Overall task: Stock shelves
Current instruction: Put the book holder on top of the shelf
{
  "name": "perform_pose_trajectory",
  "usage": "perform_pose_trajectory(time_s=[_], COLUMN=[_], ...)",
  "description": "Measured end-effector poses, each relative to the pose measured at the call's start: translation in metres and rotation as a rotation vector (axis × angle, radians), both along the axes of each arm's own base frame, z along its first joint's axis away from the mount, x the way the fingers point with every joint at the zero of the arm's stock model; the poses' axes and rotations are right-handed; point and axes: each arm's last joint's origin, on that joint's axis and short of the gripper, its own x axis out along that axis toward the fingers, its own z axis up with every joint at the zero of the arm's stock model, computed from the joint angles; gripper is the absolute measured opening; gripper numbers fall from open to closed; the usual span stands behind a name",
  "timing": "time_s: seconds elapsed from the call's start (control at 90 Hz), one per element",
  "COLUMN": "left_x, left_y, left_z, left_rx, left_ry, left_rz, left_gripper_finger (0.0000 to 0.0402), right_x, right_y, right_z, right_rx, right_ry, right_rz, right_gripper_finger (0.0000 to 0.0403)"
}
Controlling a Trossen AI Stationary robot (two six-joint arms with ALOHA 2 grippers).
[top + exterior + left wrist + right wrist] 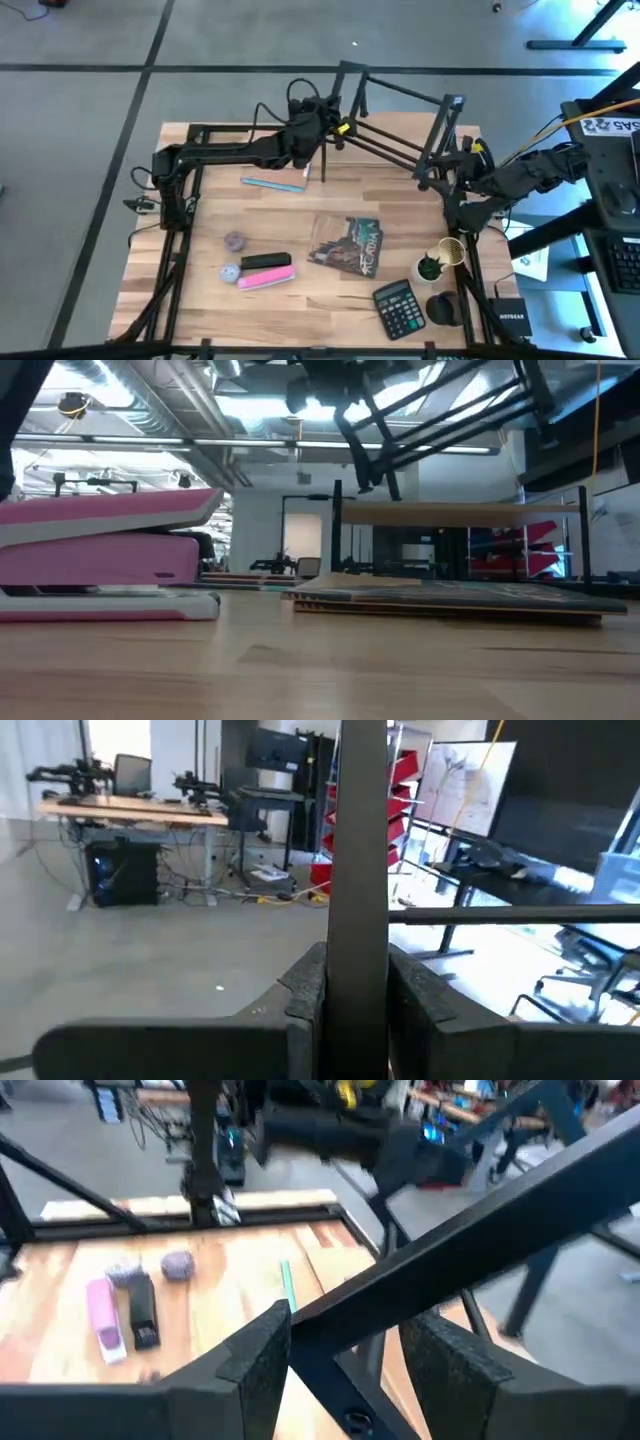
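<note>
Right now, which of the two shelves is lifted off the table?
The black metal-bar rack, clamped by the left gripper and the right gripper and held in the air; the wood-board shelf stands on the tabletop.

My two arms are matte black, built of slim jointed links with thick black cables looped along them. A yellow tag sits just behind the fingers of my left gripper point(337, 128), and another behind those of my right gripper point(447, 160). My fingers point(262, 1355) are dark, blocky, angular pads with a dull, textured surface.
</note>
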Motion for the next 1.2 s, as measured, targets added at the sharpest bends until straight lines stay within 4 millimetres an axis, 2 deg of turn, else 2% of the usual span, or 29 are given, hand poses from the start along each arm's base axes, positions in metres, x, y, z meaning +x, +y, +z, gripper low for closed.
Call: perform_pose_trajectory(time_s=[0.267, 0.467, 0.689, 0.856, 1.2], left_x=[-0.002, -0.006, -0.003, 0.003, 0.005], left_y=[0.002, 0.008, 0.012, 0.009, 0.004], left_z=[0.004, 0.003, -0.005, -0.014, -0.016], left_rx=[0.036, 0.023, 0.016, -0.002, -0.01], left_ry=[0.049, 0.042, 0.066, 0.053, 0.054], left_rz=[0.074, 0.164, 0.202, 0.164, 0.155], left_gripper_finger=[0.0044, 0.0043, 0.0042, 0.0042, 0.0043], right_x=[-0.003, -0.015, -0.022, -0.02, -0.02], right_y=[-0.003, -0.012, -0.017, -0.016, -0.016], right_z=[-0.007, -0.02, -0.035, -0.041, -0.04], right_rx=[-0.023, -0.056, -0.029, -0.041, -0.037], right_ry=[0.057, 0.131, 0.123, 0.123, 0.118], right_rz=[-0.055, -0.235, -0.405, -0.422, -0.424], right_gripper_finger=[0.017, 0.0169, 0.0169, 0.0169, 0.0169])
